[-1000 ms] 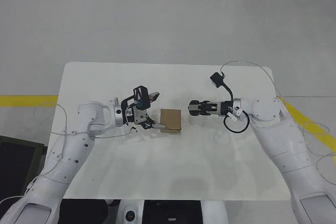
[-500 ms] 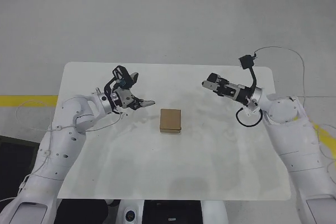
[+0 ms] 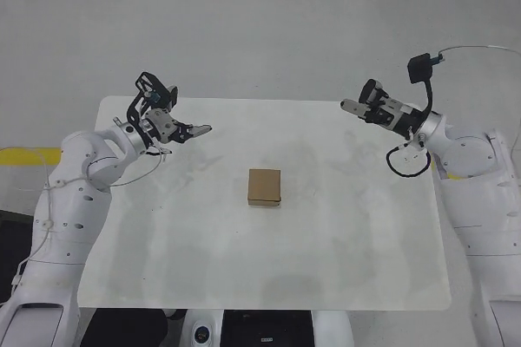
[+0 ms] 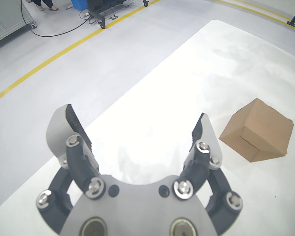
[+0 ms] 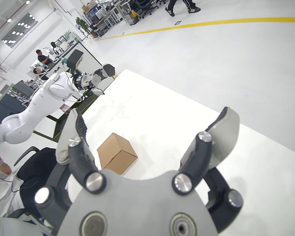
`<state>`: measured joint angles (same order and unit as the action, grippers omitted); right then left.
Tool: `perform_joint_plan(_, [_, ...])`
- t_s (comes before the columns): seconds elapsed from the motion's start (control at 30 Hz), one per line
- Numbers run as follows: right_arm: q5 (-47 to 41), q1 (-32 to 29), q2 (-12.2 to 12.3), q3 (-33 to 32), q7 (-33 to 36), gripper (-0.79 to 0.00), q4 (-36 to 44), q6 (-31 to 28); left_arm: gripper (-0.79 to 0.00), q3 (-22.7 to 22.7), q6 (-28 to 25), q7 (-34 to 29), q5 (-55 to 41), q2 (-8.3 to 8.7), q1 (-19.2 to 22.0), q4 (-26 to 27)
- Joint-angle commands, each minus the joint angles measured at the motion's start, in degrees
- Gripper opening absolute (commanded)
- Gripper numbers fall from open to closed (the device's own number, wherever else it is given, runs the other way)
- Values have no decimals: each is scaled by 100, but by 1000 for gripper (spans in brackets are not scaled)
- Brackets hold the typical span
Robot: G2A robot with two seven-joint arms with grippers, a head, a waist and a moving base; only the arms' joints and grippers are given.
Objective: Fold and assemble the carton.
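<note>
A small brown carton (image 3: pixel 264 186), folded into a closed box, rests alone in the middle of the white table (image 3: pixel 330 260). It also appears in the left wrist view (image 4: pixel 258 133) and the right wrist view (image 5: pixel 116 153). My left gripper (image 3: pixel 194 132) hovers over the table's far left corner, open and holding nothing (image 4: pixel 135 121). My right gripper (image 3: pixel 352 105) hangs over the far right part of the table, open and holding nothing (image 5: pixel 151 120). Both are well away from the carton.
The table's far edge lies just behind both grippers. A yellow floor line (image 3: pixel 22 156) runs past the left side. In the right wrist view the left arm (image 5: pixel 56 92) stands across the table.
Both arms have pulled away from the carton, up and outward toward the far corners. The left gripper moved away from the carton's side, and the carton stays put.
</note>
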<state>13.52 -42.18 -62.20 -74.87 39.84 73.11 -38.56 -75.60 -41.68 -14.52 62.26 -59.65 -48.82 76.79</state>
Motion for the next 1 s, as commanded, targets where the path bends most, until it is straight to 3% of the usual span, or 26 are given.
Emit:
perform_joint_plan(0.0, [145, 27, 9, -17, -86, 0, 63, 42, 0, -50, 31, 4, 69, 16, 12, -3])
perform_joint_plan(0.17, [369, 21, 38, -140, -393, 0, 173, 75, 0, -141, 69, 77, 44, 37, 5, -25])
perform_joint_plan(0.97, [369, 21, 38, -140, -393, 0, 173, 75, 0, -141, 69, 77, 44, 37, 5, -25])
